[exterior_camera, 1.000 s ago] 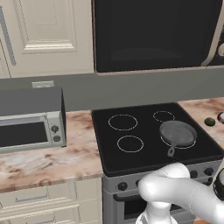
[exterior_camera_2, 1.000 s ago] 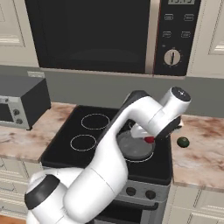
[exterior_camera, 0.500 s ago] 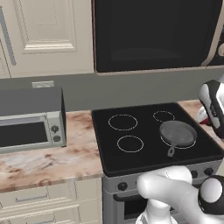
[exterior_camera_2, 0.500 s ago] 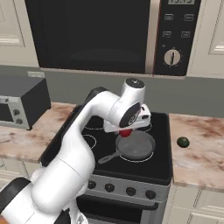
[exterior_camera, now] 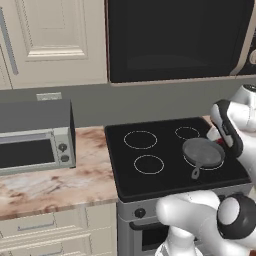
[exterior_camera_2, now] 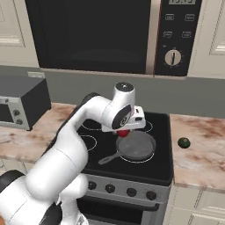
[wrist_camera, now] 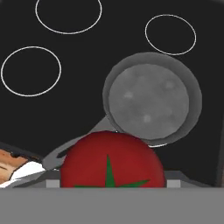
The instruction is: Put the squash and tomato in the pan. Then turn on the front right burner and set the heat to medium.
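One tomato [wrist_camera: 111,159] sits clamped in our gripper [exterior_camera_2: 125,131], apparently above the near-left rim of the pan [exterior_camera_2: 136,145] on the front right burner, so we should centre over the pan and lower before releasing, while the squash [exterior_camera_2: 184,142] waits on the counter [exterior_camera_2: 200,149].

A black glass cooktop [exterior_camera: 165,160] with white burner rings sits in a marbled beige tabletop [exterior_camera: 55,180]. A grey toaster oven [exterior_camera: 35,142] stands at its left, under cream panelled cabinets [exterior_camera: 55,40]. A dark microwave [exterior_camera_2: 110,35] hangs above, against a grey wall [exterior_camera: 145,105].
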Robot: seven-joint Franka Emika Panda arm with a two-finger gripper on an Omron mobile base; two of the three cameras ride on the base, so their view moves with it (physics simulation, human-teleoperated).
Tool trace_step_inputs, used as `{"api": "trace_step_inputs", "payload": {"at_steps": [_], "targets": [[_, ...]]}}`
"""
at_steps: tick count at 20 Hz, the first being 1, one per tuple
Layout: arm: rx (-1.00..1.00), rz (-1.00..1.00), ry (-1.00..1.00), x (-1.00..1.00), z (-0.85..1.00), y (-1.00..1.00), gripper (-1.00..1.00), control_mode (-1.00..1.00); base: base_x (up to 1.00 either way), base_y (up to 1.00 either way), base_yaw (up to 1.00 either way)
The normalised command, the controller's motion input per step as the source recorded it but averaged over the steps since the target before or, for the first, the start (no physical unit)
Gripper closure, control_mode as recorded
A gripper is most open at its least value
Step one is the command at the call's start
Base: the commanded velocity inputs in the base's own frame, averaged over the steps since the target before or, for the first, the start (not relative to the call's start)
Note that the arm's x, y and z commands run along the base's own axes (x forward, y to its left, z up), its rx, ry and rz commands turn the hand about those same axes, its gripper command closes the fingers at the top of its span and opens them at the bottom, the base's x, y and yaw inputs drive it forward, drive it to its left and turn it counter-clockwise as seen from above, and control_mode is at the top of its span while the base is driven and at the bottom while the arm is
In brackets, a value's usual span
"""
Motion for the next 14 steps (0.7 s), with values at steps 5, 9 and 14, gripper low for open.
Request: {"api": "trace_step_inputs", "payload": {"at_steps": [5,9,14], "targets": [[0.0,-0.2,0.24,0.38,-0.23,0.0,1.0,-1.0,0.0,0.0,0.0],[0.02,-0.19,0.29,0.43,-0.34,-0.01,1.0,-1.0,0.0,0.0,0.0],[0.05,-0.05,0.17,0.23,-0.37,-0.18,1.0,-1.0,0.0,0.0,0.0]]}}
